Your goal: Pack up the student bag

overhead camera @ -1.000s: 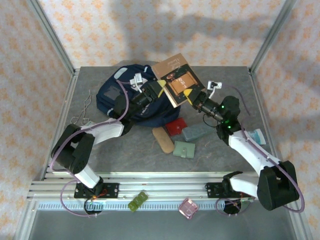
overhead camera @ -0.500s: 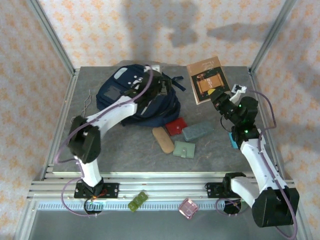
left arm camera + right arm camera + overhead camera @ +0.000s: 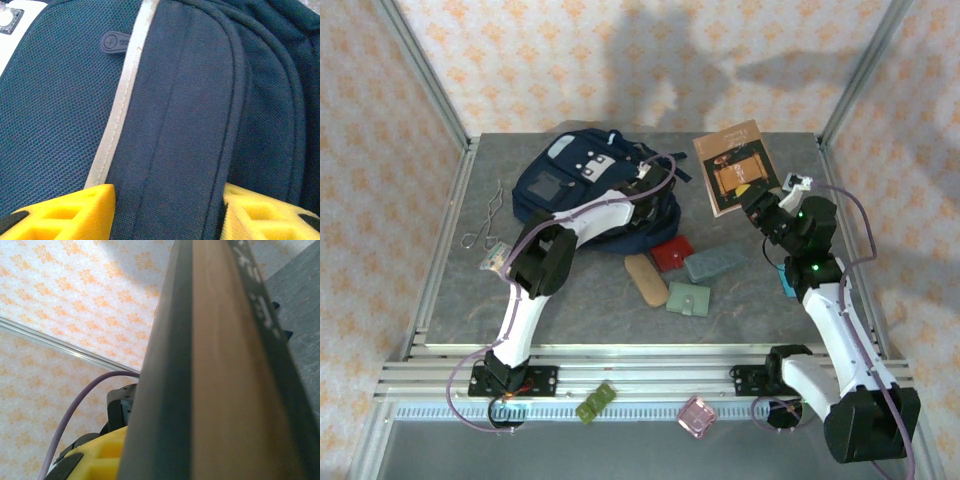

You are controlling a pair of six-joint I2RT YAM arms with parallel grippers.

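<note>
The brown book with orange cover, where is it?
Top view: the brown book is at far right, in the right gripper, right of the navy-blue fabric backpack.

Grey mottled table, matte. Walls on three sides: cream paper, orange floral motif. Aluminium posts rise at far corners. Ribbed aluminium rail along near edge. Soft dark shadows across back wall; light even.

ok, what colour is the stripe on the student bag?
Grey-white stripe against the navy student bag; the left wrist view shows it best.
</note>
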